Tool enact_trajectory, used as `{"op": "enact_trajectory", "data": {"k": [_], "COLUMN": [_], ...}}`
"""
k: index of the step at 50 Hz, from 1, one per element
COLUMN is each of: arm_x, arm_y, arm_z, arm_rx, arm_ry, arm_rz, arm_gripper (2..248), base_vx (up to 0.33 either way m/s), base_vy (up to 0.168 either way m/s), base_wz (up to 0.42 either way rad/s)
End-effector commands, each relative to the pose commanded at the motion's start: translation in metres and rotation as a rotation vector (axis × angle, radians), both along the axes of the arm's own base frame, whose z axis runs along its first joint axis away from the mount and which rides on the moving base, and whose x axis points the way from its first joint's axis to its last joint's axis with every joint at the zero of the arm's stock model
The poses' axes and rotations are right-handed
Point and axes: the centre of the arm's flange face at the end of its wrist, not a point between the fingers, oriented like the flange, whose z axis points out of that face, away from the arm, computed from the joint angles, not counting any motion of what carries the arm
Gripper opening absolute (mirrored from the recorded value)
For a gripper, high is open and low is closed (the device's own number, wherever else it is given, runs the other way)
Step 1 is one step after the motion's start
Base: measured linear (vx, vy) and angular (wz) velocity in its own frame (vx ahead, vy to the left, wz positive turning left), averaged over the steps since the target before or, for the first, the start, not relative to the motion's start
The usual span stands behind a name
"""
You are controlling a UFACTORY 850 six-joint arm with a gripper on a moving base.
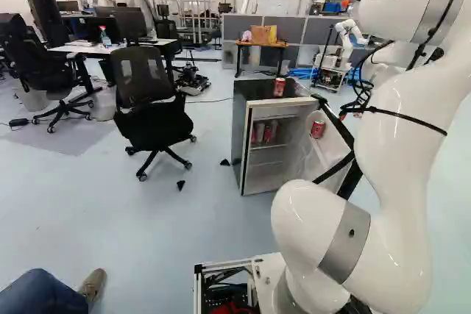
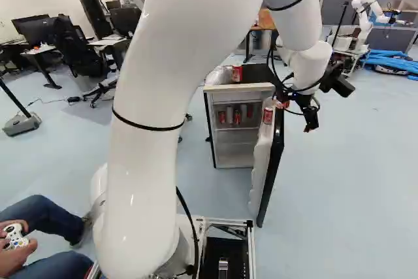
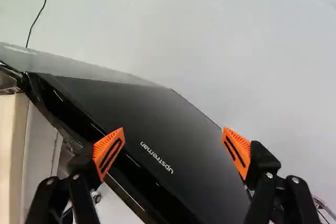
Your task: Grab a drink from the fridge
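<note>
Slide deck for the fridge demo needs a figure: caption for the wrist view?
Claw open and holding nothing, orange pads well apart, before the glossy black front of the fridge door.

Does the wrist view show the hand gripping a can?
No, the hand has its orange pads standing wide apart, with nothing gripped between them.

Black, pale-lined fridge (image 1: 240,126) upright at twelve o'clock, door (image 2: 273,161) open towards three. Red can (image 2: 236,73) upright on top; another (image 2: 268,115) in the door; several, seemingly red and silver (image 2: 237,117), stand on the inner shelf (image 2: 228,127).
</note>
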Motion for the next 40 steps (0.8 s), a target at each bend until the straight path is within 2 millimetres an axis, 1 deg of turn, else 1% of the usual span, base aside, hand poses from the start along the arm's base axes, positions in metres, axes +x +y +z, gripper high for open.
{"op": "enact_trajectory", "data": {"k": [40], "arm_x": [0.002], "arm_y": [0.037], "arm_z": [0.001], "arm_rx": [0.015], "arm_ry": [0.014], "arm_rz": [0.045], "arm_gripper": [247], "base_vx": [0.000], "base_vy": [0.000], "base_wz": [0.000]}}
